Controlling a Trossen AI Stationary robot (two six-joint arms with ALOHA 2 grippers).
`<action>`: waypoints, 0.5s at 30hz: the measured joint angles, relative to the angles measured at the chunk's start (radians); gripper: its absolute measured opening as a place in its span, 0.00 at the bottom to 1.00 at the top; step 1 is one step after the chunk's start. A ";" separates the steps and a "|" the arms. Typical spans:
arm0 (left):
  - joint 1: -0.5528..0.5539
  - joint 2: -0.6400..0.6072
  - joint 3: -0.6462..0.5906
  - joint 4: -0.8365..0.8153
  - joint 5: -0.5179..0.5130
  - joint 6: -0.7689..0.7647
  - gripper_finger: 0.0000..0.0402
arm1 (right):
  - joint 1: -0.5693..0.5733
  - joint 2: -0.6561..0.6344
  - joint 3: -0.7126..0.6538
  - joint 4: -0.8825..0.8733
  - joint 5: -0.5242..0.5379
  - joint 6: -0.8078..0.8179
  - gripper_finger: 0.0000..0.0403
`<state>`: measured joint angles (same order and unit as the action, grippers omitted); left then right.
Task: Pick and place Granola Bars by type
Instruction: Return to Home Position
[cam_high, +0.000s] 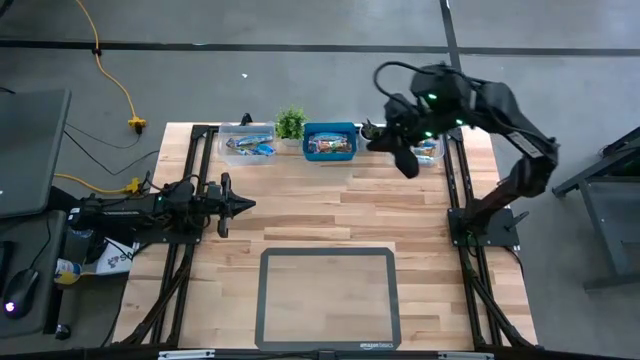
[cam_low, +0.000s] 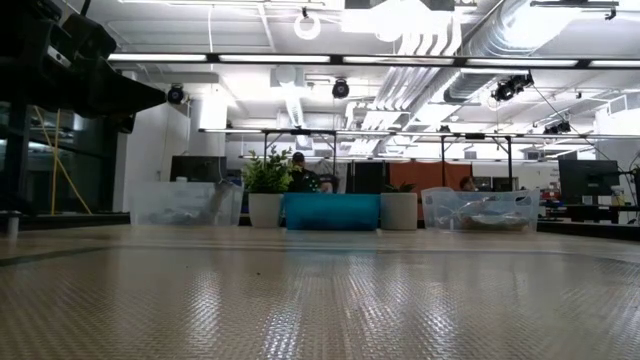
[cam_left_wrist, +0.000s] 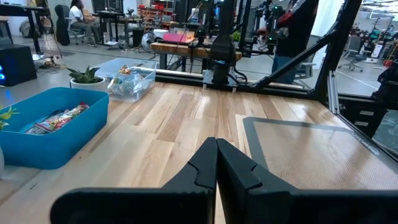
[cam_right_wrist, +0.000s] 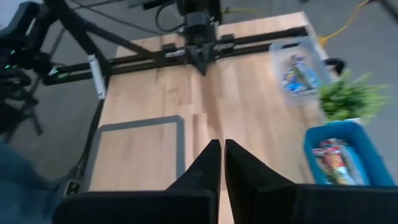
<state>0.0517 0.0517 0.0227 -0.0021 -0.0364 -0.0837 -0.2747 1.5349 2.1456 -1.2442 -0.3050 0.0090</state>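
Mat (cam_high: 327, 300) front-ctr; R tool (cam_high: 376, 137) by far edge.

A robotics lab was suggested: exposed ducts (cam_low: 445, 45) and strip lights (cam_low: 300, 58) were seen overhead, monitors (cam_low: 585, 180) and a seated person (cam_left_wrist: 78, 15) beyond, and a yellow cable (cam_high: 112, 70) was trailed across grey concrete floor (cam_high: 300, 90).

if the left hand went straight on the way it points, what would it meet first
Probably the right arm's base at the table's far edge. The left hand points across bare table, with the blue bin off to one side; depth is unclear.
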 joint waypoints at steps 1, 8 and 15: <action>0.000 0.000 0.000 0.000 0.000 0.000 0.00 | 0.017 -0.017 0.000 0.000 0.033 0.014 0.01; 0.000 0.000 0.000 0.000 0.000 0.000 0.00 | 0.157 -0.143 0.000 -0.002 0.274 0.097 0.00; 0.000 0.000 0.000 0.000 0.000 0.000 0.00 | 0.343 -0.326 -0.173 0.126 0.521 0.155 0.00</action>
<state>0.0518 0.0520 0.0230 -0.0025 -0.0368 -0.0837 0.0686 1.2090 1.9721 -1.1183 0.2164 0.1644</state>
